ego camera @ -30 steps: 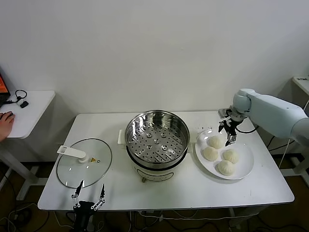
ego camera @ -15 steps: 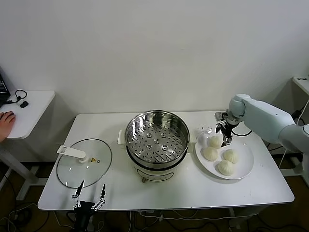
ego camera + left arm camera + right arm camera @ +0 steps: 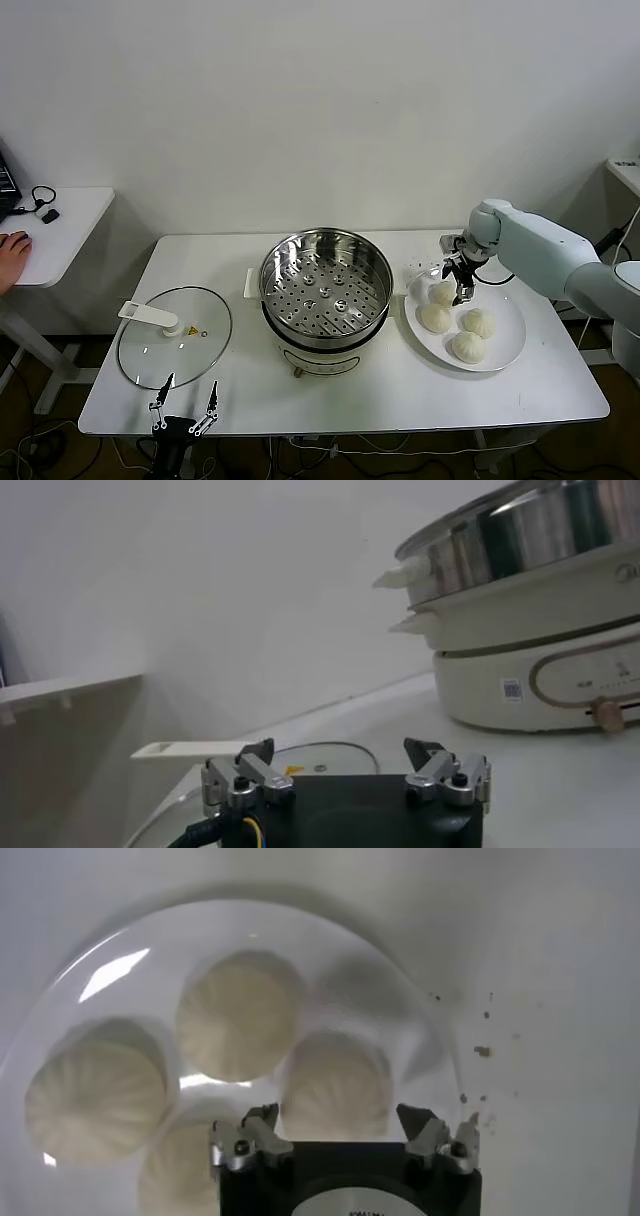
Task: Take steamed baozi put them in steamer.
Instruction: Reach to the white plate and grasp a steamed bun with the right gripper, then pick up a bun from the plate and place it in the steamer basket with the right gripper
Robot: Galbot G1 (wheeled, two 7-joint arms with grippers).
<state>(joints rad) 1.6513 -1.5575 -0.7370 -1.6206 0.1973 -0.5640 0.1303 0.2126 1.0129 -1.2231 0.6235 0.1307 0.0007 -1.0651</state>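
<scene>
Four off-white pleated baozi lie on a round white plate (image 3: 505, 345) at the right of the table: one at the back left (image 3: 442, 293), one at the front left (image 3: 435, 318), one at the right (image 3: 478, 322), one at the front (image 3: 468, 346). My right gripper (image 3: 459, 284) is open and empty, just above the back-left baozi. In the right wrist view that baozi (image 3: 335, 1086) lies between the open fingers of the right gripper (image 3: 338, 1125). The empty steel steamer (image 3: 325, 285) with its perforated tray stands at the table's middle. My left gripper (image 3: 184, 405) is parked open above the front edge.
A flat glass lid (image 3: 175, 348) with a white handle lies at the table's left, also in the left wrist view (image 3: 300, 755). A side table (image 3: 55, 230) stands far left, with a person's hand (image 3: 12, 245) on it. The wall is close behind.
My right gripper has moved left and slightly down, from beside the plate's back edge to over the back-left baozi. The left arm has not moved.
</scene>
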